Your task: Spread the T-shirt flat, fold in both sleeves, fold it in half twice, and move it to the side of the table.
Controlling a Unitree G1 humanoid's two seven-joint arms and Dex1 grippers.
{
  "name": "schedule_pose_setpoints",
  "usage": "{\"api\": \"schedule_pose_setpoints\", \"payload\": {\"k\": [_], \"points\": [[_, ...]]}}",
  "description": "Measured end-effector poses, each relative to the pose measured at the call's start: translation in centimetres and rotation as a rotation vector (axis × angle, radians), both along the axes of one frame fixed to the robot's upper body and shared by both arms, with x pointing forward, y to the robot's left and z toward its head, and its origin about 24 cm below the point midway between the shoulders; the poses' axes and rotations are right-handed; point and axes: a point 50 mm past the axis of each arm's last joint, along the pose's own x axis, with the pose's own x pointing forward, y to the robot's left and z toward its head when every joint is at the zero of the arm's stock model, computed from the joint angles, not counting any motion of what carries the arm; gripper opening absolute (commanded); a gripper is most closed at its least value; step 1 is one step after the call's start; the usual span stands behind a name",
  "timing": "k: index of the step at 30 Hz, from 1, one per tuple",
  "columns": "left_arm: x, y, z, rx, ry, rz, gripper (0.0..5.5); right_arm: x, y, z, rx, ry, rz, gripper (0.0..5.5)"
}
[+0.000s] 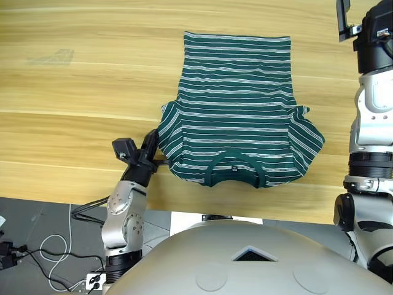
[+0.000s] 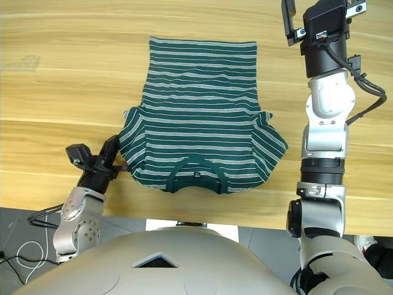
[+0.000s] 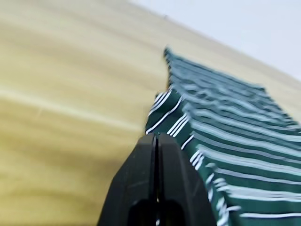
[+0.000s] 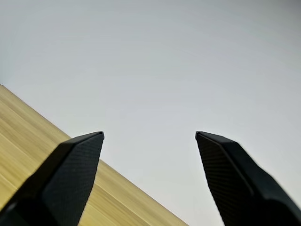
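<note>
The green T-shirt (image 1: 236,110) with white stripes lies on the wooden table (image 1: 80,104), collar toward me and hem at the far side. Both sleeves spread out near the shoulders, the body lying mostly flat with some wrinkles. My left gripper (image 1: 161,161) rests low on the table at the shirt's left sleeve (image 3: 164,106), shut, its tips pinching the sleeve's edge. My right gripper (image 2: 295,21) is held up over the table's far right, well away from the shirt, and stands open (image 4: 150,136) with nothing between its fingers.
Bare wood surrounds the shirt, with wide room to the left and beyond the hem. The table's near edge (image 1: 73,198) runs just behind my left gripper. Cables (image 1: 43,252) lie on the floor below.
</note>
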Motion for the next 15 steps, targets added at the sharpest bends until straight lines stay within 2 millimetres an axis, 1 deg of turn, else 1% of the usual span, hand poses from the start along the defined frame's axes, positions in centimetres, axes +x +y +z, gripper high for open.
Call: {"api": "schedule_pose_setpoints", "payload": {"k": [3, 6, 9, 12, 15], "points": [[0.1, -0.5, 1.1, 0.012, -0.057, -0.031, 0.04, 0.0, 0.1, -0.2, 0.004, 0.005, 0.001, 3.63], [0.0, -1.1, 1.1, 0.025, -0.056, -0.055, 0.04, 0.1, 0.1, -0.3, 0.005, 0.008, 0.004, 3.63], [0.0, -1.6, 1.0, 0.079, -0.05, -0.093, 0.04, 0.1, 0.2, -0.3, 0.005, 0.01, 0.003, 3.63], [-0.2, -3.2, 1.1, 0.136, -0.066, -0.21, 0.04, 0.1, 0.2, -0.3, 0.006, 0.01, 0.004, 3.63], [-0.4, -4.1, 1.1, 0.19, -0.083, -0.29, 0.04, 0.1, 0.3, -0.4, 0.013, 0.009, 0.005, 3.63]]}}
